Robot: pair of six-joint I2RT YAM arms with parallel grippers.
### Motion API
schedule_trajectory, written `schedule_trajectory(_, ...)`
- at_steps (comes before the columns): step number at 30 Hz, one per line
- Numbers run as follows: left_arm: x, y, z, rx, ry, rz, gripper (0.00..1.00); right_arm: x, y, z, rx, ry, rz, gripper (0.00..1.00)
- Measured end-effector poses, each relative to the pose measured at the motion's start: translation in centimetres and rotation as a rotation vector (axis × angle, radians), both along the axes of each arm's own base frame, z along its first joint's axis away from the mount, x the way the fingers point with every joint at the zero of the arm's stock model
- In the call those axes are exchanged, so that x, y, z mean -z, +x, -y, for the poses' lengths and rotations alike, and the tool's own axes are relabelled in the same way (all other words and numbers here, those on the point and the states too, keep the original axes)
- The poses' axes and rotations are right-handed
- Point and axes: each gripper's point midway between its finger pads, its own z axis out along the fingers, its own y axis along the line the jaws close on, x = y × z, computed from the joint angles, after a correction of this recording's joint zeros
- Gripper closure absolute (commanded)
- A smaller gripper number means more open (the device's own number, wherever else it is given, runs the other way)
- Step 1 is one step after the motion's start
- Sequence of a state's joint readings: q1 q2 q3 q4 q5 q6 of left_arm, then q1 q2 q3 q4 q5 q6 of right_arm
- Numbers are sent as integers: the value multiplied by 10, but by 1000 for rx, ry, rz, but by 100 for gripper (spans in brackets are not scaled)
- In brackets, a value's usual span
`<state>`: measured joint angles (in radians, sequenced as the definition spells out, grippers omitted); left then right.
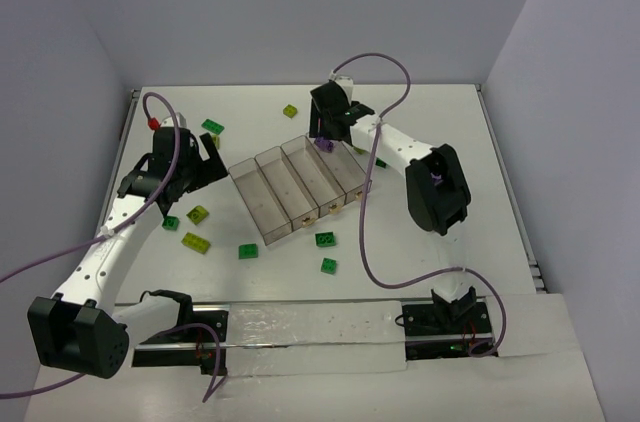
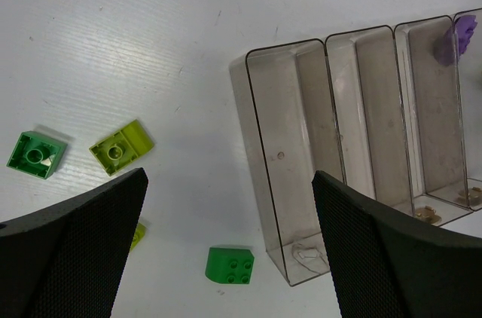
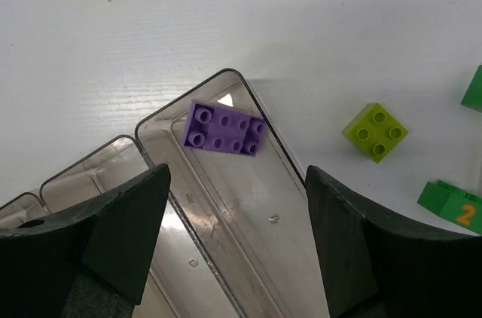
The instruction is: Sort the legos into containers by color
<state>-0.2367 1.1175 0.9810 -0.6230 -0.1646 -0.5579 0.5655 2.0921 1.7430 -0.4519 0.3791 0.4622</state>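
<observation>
Apparently home: purple lego point(image 3: 224, 129) at the end container's point(image 3: 248, 197) far corner.
Right gripper point(image 3: 237, 182) gaped empty above it, left gripper point(image 2: 230, 205) wide; tilted by the rim, the lego could tip out if a finger clipped it.

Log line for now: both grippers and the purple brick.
right gripper: open over end compartment | purple lego: in that compartment, far end | left gripper: open, empty, beside tray | green legos: loose on table

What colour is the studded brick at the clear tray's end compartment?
The brick is purple; clearest in right wrist view.
</observation>
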Motion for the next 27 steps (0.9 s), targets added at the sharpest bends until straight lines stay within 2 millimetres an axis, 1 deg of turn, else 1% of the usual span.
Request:
schedule_trajectory(2, 0, -1, 0, 1, 2, -2, 1, -3, -2, 5, 8, 1, 7, 23)
schedule_trajectory(3, 0, -1, 0, 1, 2, -3, 1, -6, -7, 10, 12, -1, 6, 23)
schedule_trajectory(5, 0, -1, 0, 2, 1, -2, 1, -13, -19, 23, 25, 0, 4, 23)
schedule_trajectory(7, -1, 0, 0, 2, 1, 0, 1, -25, -31, 42, 47, 17, 14, 23)
schedule_trajectory(9, -2, 0, 0, 3, 1, 3, 1, -38, -44, 80, 111, 31, 24, 22)
schedule_trajectory(11, -4, 0, 0, 4, 0, 7, 1, -48, -51, 122, 199, 42, 40, 20)
schedule_trajectory(13, -6, 1, 0, 5, -1, 13, 1, -52, -54, 164, 295, 59, 61, 17)
schedule_trajectory(16, -10, 2, 1, 5, -3, 23, 1, -34, -74, 217, 419, 62, 26, 13)
schedule_trajectory(19, -13, 2, 1, 7, -7, 34, 1, -3, -93, 255, 513, 52, -41, 11)
schedule_trajectory(21, -15, 1, 1, 9, -7, 41, 1, 18, -107, 271, 558, 45, -103, 11)
schedule_trajectory(23, -17, 1, 1, 11, -6, 45, 1, 32, -117, 283, 590, 58, -147, 11)
schedule_trajectory(27, -19, 3, 1, 13, -7, 51, 1, 44, -113, 297, 626, 85, -169, 11)
